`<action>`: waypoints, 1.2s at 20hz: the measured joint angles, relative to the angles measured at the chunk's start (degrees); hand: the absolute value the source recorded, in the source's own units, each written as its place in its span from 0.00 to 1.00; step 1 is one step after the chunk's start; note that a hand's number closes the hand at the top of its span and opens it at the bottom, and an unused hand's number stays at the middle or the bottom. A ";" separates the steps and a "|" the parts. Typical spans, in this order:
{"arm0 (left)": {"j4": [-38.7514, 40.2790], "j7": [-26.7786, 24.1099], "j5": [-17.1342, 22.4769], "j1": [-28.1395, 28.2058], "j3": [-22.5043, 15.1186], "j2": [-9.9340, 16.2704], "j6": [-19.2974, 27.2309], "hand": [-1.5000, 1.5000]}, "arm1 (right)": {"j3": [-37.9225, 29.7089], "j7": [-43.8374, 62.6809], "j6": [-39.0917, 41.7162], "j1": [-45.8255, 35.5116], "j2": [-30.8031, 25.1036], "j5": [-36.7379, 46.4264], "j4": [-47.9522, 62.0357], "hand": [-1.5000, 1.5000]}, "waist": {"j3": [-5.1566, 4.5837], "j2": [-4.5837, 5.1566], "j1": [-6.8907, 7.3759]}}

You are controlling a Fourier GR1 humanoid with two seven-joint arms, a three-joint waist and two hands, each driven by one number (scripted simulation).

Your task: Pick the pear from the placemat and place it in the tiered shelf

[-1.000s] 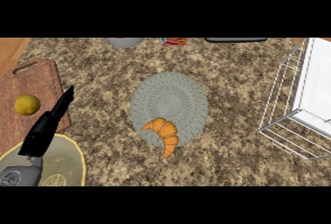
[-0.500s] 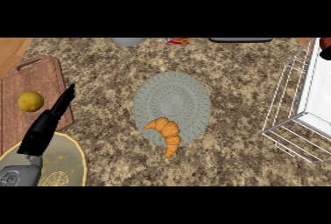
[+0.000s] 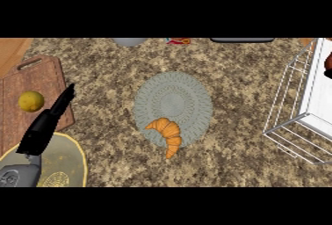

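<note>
Well, the speckled brown table [image 3: 246, 110] carries an oval grey placemat [image 3: 173, 103] near its middle; what lies on that mat is an orange croissant [image 3: 167, 133], curved, set at the mat's lower edge with its tail reaching just past the rim onto the stone; I see no pear anywhere on the mat. Off to the right stands the white wire tiered shelf [image 3: 295, 110], well apart from the placemat; its frame runs out of view at the right edge, and something dark and reddish shows at its far right side, too cut off to name.

On the left side the robot's left hand [image 3: 50, 119] comes up from the lower corner on its grey forearm; the black fingers are straight and point up and a little rightward, closed on nothing, touching none of the things around them. Under and beside that hand lies a wooden cutting board [image 3: 39, 74] with a yellow lemon [image 3: 31, 101] on it, just left of the fingers; below the board sits a yellow plate [image 3: 62, 162], partly covered by the forearm.

Along the far edge of the table a grey bowl [image 3: 130, 41] shows, cut by the frame; beside it a small red and white thing, and further right a dark flat object, neither clear enough to name. The right hand shows only as a black fingertip at the right edge.
</note>
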 measured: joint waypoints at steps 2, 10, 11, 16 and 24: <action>0.16 -0.01 -0.51 -0.30 -0.04 -0.21 0.07 0.50 | -1.43 -1.25 -2.54 1.74 0.69 0.06 -1.07 0.00 | 0.03 0.04 0.03; -0.15 0.54 -1.29 0.29 -0.24 -1.21 0.65 0.50 | -6.20 -3.41 -15.24 4.03 2.01 3.27 -12.01 0.00 | 0.02 -0.15 -0.31; -0.03 -0.19 -1.40 0.59 -0.18 -1.21 0.68 0.50 | -6.83 -2.79 -16.27 4.47 1.81 4.59 -13.66 0.00 | 0.02 -0.19 -0.39; 0.12 -0.42 -1.34 1.35 0.67 -1.09 0.87 0.50 | -12.97 0.96 -15.74 8.02 0.15 6.93 -24.79 0.00 | -0.02 -0.55 -1.52; -0.07 -0.74 -0.87 3.67 2.37 -0.20 0.91 0.50 | -26.25 4.86 -7.37 21.34 2.16 -2.52 -46.95 0.00 | -0.02 -1.33 -4.31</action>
